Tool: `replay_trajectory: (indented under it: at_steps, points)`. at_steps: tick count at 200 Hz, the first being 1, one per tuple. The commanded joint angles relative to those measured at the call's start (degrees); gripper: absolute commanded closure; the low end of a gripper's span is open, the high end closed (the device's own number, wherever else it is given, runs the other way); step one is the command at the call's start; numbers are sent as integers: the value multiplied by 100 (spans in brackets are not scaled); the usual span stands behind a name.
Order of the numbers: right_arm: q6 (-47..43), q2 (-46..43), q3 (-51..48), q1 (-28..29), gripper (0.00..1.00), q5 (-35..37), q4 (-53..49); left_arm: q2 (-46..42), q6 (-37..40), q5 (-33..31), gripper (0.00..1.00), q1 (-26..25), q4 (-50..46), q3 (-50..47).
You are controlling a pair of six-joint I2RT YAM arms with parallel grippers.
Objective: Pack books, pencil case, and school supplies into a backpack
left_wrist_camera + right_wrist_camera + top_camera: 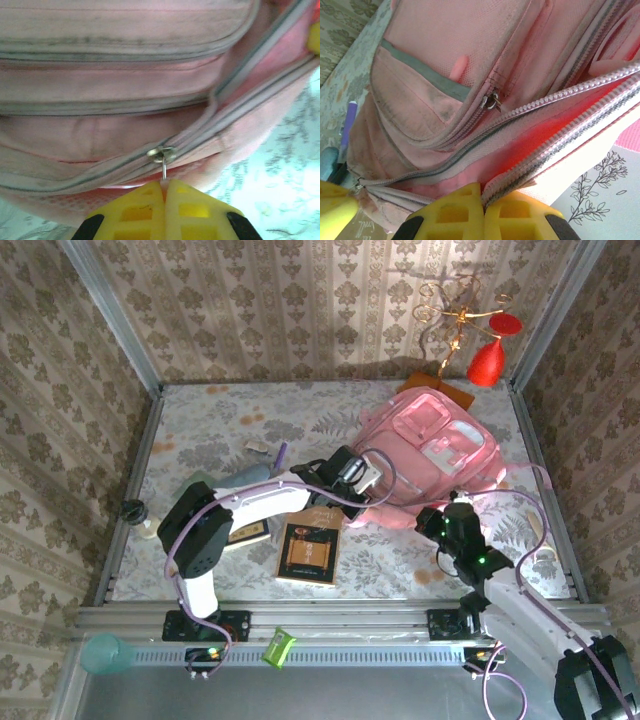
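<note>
Main zip part open; nothing seems packed yet.
The left gripper (164, 186) is closed tight on the zip pull (162, 155) of the pink backpack (440, 450); the right gripper (481, 192) is clamped on the backpack's opening edge; the brown book (308, 552), navy book (248, 533) and purple pen (281, 454) are seen beside the backpack, unpacked.

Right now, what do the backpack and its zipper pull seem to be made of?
Backpack: soft woven fabric, matte pink, to judge by its creases, stitched seams and slightly grubby surface.
Zipper pull: probably metal, with a shiny silver finish; it glints and looks thin and stiff.
</note>
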Motion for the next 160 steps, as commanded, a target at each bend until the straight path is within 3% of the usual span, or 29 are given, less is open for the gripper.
replay_trajectory:
  at_steps: [1, 37, 58, 86, 108, 123, 160]
  points:
    - [31, 105, -78, 240, 100, 344, 635, -61, -406, 809, 100, -167, 190, 312]
    - [-27, 86, -113, 403, 100, 555, 625, -166, -414, 784, 100, 306, 209, -52]
    - [-106, -100, -76, 335, 100, 891, 133, -242, 67, -401, 100, 428, -466, -67]
    - [-162, -421, -6, 62, 100, 1159, -519, -383, 283, -1488, 100, 752, -695, -406]
    - [-193, -452, 1, -23, 100, 1111, -547, -394, 392, -1880, 100, 768, -792, -416]
    - [-194, -384, -3, -21, 100, 977, -394, -462, 338, -1654, 100, 733, -793, -371]
    - [-120, 3, -74, 126, 100, 528, 402, -475, 15, -293, 100, 182, -373, 1]
